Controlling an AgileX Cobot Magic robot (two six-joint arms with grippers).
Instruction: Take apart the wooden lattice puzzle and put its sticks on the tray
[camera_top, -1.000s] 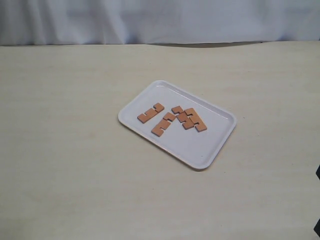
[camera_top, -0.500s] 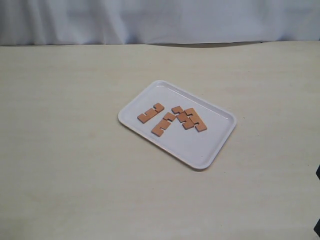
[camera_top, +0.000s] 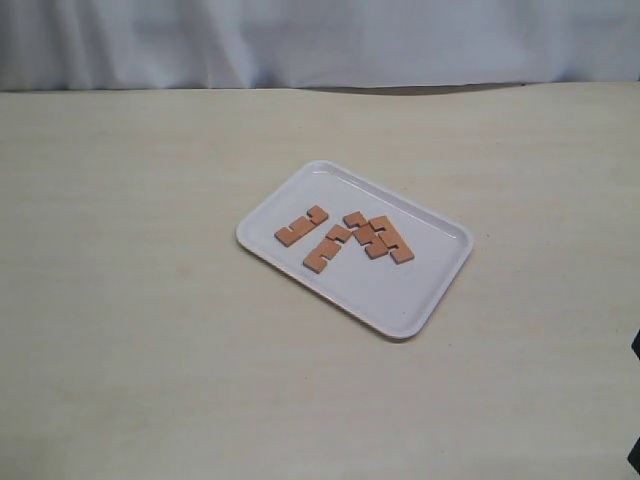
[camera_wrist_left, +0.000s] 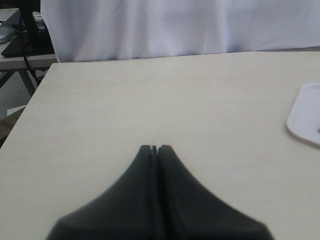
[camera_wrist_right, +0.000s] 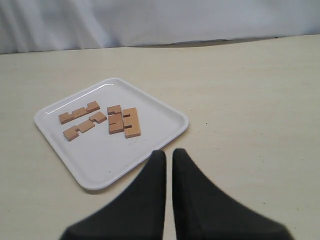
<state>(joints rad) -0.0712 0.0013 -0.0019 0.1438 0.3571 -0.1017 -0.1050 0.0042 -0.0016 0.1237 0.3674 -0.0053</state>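
The white tray (camera_top: 400, 318) lies slightly right of the table's middle. Reddish-brown notched sticks lie flat on it: one (camera_top: 301, 226) at its left, one (camera_top: 327, 248) beside that, and a cluster (camera_top: 378, 238) lying together toward the middle. No assembled lattice shows. The right wrist view has the same tray (camera_wrist_right: 100, 160), the two separate sticks (camera_wrist_right: 79, 113) (camera_wrist_right: 84, 126) and the cluster (camera_wrist_right: 124, 121). My right gripper (camera_wrist_right: 169, 153) is held up well back from the tray, shut and empty. My left gripper (camera_wrist_left: 155, 148) is shut over bare table, with a tray corner (camera_wrist_left: 307, 115) far to its side.
A white curtain (camera_top: 320, 40) hangs behind the table's far edge. In the left wrist view the table's side edge (camera_wrist_left: 30, 100) drops off, with a dark stand and gear (camera_wrist_left: 25, 35) beyond. Dark arm parts (camera_top: 636, 345) show at the exterior view's right edge.
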